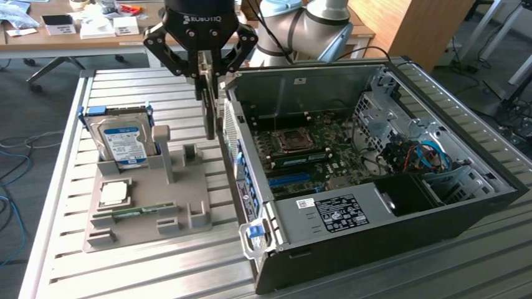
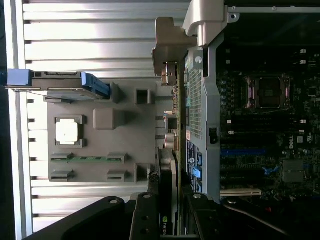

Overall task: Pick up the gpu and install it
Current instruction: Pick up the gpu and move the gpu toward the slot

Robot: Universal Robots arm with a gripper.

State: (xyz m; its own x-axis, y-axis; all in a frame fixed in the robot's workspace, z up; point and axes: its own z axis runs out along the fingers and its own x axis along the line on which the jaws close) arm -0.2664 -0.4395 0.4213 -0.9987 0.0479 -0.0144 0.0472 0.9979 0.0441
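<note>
The gpu (image 1: 209, 112) hangs edge-on and upright from my gripper (image 1: 208, 73), which is shut on its upper end. It sits in the air over the gap between the grey holder tray (image 1: 149, 199) and the rear wall of the open computer case (image 1: 374, 156), above table level. In the wrist view the gpu (image 2: 168, 170) runs away from my gripper (image 2: 168, 189) as a thin dark card. Its pale metal end bracket (image 2: 172, 45) is at the far end, just outside the case wall (image 2: 200, 105). The motherboard (image 1: 308, 156) lies exposed inside the case.
The grey tray holds a hard drive with a blue label (image 1: 124, 140) standing upright, a square processor (image 1: 114, 192) and a narrow green memory stick (image 1: 141, 210). The ribbed metal table (image 1: 124, 274) carries the tray and the case. A cluttered wooden desk (image 1: 83, 31) stands behind.
</note>
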